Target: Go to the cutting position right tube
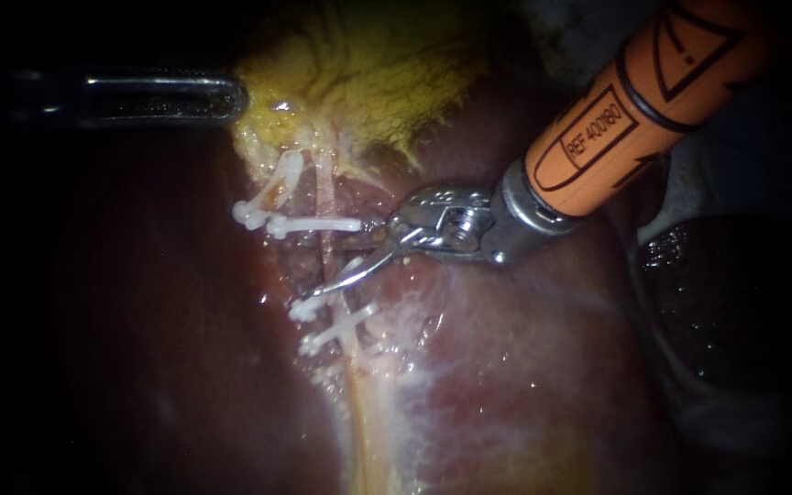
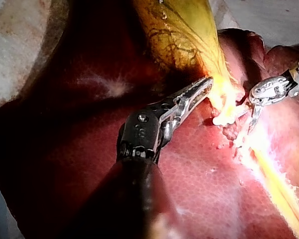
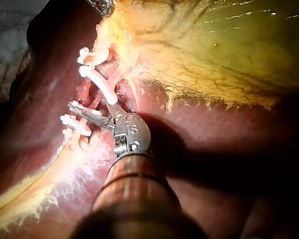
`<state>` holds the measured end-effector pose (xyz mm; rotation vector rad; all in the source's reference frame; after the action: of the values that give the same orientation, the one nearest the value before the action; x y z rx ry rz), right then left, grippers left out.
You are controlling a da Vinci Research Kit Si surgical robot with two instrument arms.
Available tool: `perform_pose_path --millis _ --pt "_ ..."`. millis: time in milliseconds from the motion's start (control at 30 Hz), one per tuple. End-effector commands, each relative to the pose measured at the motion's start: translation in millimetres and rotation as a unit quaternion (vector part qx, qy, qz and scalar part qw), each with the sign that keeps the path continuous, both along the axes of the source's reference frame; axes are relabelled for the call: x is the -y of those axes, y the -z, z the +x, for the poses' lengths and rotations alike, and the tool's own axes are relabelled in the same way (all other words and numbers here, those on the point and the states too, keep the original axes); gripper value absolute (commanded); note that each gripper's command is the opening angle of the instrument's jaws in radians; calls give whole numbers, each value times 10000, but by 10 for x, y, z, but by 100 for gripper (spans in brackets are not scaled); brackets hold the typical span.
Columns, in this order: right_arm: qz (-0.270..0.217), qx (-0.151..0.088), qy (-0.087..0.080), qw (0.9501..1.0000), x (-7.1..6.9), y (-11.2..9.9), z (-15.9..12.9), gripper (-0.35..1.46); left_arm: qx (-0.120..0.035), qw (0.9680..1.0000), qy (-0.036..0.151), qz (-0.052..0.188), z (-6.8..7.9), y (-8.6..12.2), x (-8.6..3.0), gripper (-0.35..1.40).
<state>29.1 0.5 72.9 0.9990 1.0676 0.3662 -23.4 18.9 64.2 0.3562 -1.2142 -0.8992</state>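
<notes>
A pale tube (image 1: 326, 188) runs down from the yellow gallbladder (image 1: 378, 73) across the liver (image 1: 524, 385). White clips cross it: one above (image 1: 313, 223) and two below (image 1: 336, 330). My right instrument (image 1: 336, 266), on an orange shaft, has its blades open at the stretch of tube between the upper and lower clips; one blade points down-left, the other lies nearly level. In the right wrist view the blades (image 3: 82, 110) lie across that same stretch. My left instrument (image 1: 236, 96) is shut on the gallbladder's lower edge, as the left wrist view (image 2: 205, 84) also shows.
Pale fatty tissue (image 1: 387, 367) runs along the tube below the clips. A dark glistening mass (image 1: 735, 302) lies at the right edge, beside the orange shaft. Dark red liver surface (image 1: 139, 348) fills the left.
</notes>
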Motion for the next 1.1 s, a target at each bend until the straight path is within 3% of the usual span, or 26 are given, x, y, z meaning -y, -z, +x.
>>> perform_pose_path --millis 33,433,733,967,1100 --pt "12 -18 -21 10000 0 0 1 114 -6 10000 4 1 0 0 0 -35" --pt "162 -76 -90 9998 -3 2 5 114 -8 10000 7 1 -1 0 0 -35" --pt "137 151 127 9997 -24 21 -19 113 -8 10000 7 1 -1 0 0 -35" --pt "109 155 157 9997 -16 17 -12 113 -9 10000 8 1 -1 0 0 -35" --pt "145 -29 135 9998 -3 9 -2 113 -9 10000 9 1 -2 0 0 -35"
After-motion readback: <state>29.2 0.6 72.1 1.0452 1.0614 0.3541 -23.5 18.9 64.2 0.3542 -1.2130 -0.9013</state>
